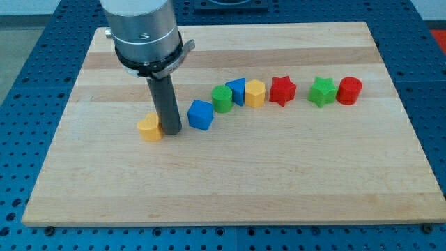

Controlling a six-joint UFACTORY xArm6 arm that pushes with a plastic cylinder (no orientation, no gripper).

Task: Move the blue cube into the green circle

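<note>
The blue cube [201, 115] sits left of the board's centre. The green circle [222, 98], a short green cylinder, stands just up and right of it, a small gap apart. My tip [171, 131] rests on the board just left of the blue cube, between it and an orange block [150, 128] that lies against the rod's left side. The rod rises to the arm's grey housing [144, 31] at the view's top left.
A row continues to the right of the green circle: a blue triangular block [237, 90], a yellow hexagonal block [255, 93], a red star [282, 90], a green star [322, 91] and a red cylinder [349, 90]. The wooden board [230, 181] lies on a blue perforated table.
</note>
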